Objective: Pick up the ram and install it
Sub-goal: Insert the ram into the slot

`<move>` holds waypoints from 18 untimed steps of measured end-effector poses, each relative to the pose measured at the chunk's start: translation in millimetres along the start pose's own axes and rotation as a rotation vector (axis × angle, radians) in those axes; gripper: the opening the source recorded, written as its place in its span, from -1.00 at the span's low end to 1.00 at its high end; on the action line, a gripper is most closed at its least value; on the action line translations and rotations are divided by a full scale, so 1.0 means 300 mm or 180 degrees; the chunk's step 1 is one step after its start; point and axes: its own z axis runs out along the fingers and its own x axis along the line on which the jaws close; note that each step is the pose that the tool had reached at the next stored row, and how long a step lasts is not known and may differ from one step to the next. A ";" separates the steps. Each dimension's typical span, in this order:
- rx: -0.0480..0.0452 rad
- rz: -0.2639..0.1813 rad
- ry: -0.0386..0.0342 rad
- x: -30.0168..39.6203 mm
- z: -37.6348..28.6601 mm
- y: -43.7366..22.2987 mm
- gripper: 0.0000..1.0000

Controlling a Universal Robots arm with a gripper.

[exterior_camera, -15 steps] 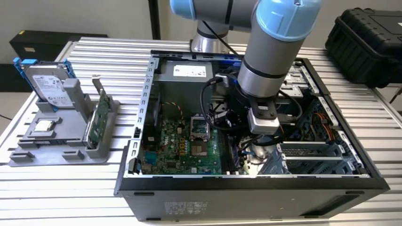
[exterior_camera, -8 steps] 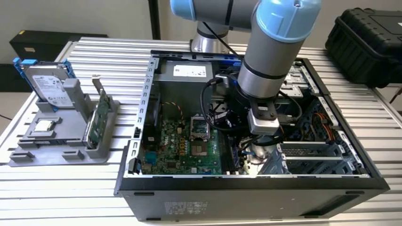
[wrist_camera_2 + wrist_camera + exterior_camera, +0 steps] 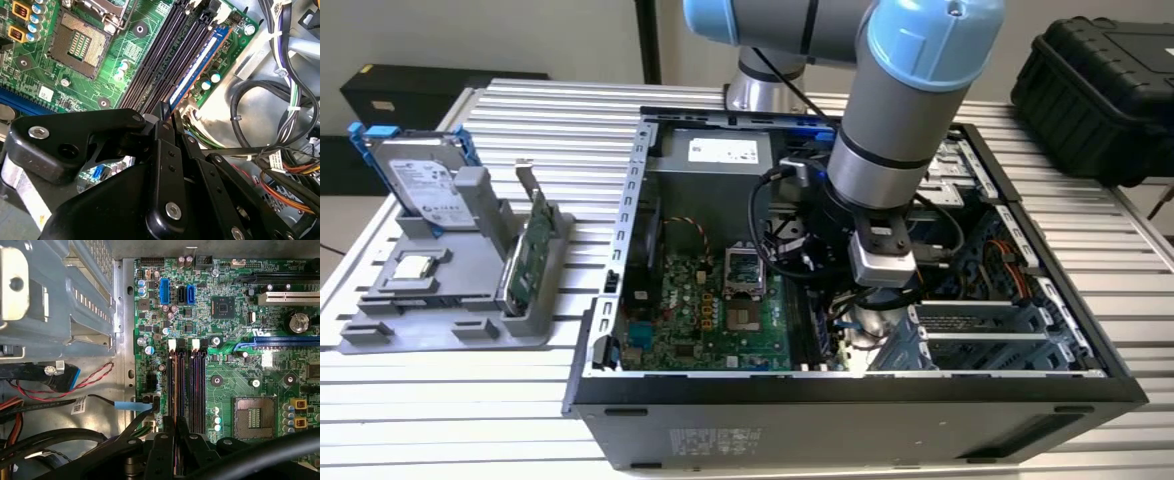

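One ram [image 3: 196, 65] stick is what my end effector [image 3: 167, 117] is clenching, pressing it edgewise into the motherboard's [image 3: 80, 70] outermost slot, center frame.

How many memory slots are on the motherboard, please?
4, side by side beside the processor socket: the outermost slot holds the ram at the gripper; three slots toward the socket are empty.

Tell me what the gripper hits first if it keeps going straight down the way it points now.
Probably the memory slot itself: the gripper is shut on the ram, which stands edge-on in the outermost slot of the motherboard. How deep it is seated is unclear.
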 end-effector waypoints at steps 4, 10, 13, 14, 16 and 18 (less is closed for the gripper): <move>-0.0001 0.0000 0.0000 0.000 0.001 0.002 -1.00; 0.0000 -0.0003 -0.0002 0.001 0.001 0.004 -1.00; 0.0000 -0.0009 -0.0002 0.001 0.001 0.005 -1.00; 0.0000 -0.0011 -0.0002 0.001 0.001 0.005 -1.00; 0.0000 -0.0015 -0.0002 0.001 0.001 0.005 -1.00; 0.0000 -0.0019 -0.0002 0.001 0.000 0.007 -1.00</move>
